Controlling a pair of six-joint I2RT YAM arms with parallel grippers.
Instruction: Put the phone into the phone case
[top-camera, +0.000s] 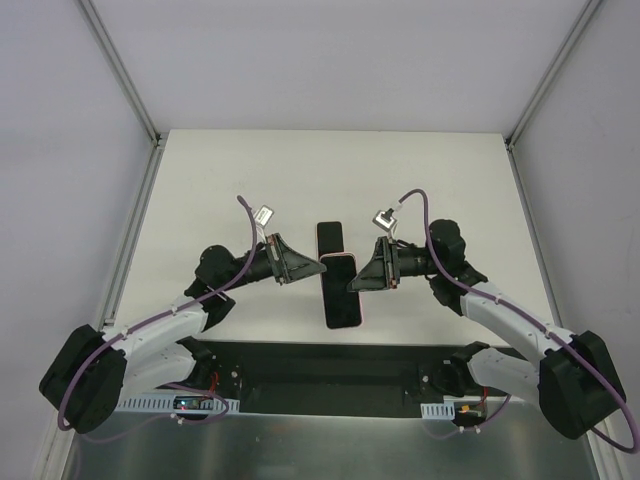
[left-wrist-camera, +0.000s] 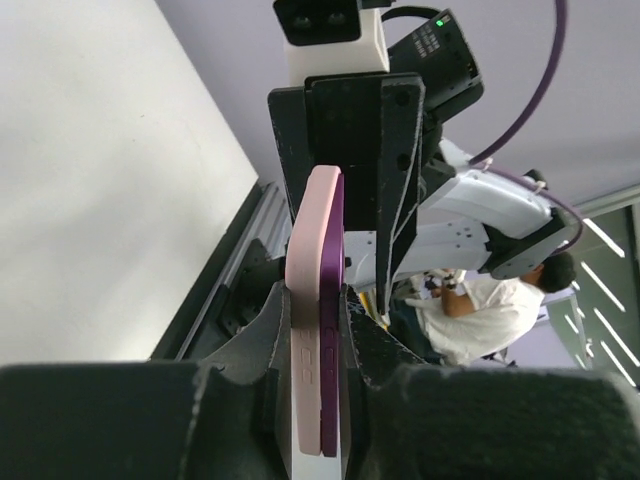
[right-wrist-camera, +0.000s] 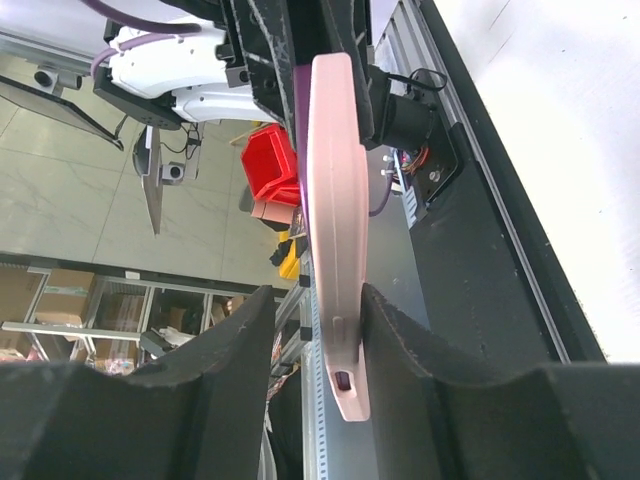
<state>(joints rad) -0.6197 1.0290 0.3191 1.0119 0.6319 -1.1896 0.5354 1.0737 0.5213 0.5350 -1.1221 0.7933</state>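
The pink phone case (top-camera: 341, 291) with the purple phone in it hangs between my two grippers above the table's near part, dark screen up. My left gripper (top-camera: 316, 268) is shut on its left edge. In the left wrist view both fingers press the pink case (left-wrist-camera: 305, 300) and the purple phone (left-wrist-camera: 332, 300) together. My right gripper (top-camera: 359, 283) straddles the right edge. In the right wrist view the case (right-wrist-camera: 335, 250) touches one finger (right-wrist-camera: 400, 340), with a gap to the other finger (right-wrist-camera: 235, 340).
A second dark, phone-shaped slab with a reddish rim (top-camera: 330, 238) lies flat on the white table (top-camera: 220, 190) just behind the held phone. A black strip (top-camera: 330, 362) runs along the near edge by the arm bases. Metal frame rails (top-camera: 135, 90) border the sides.
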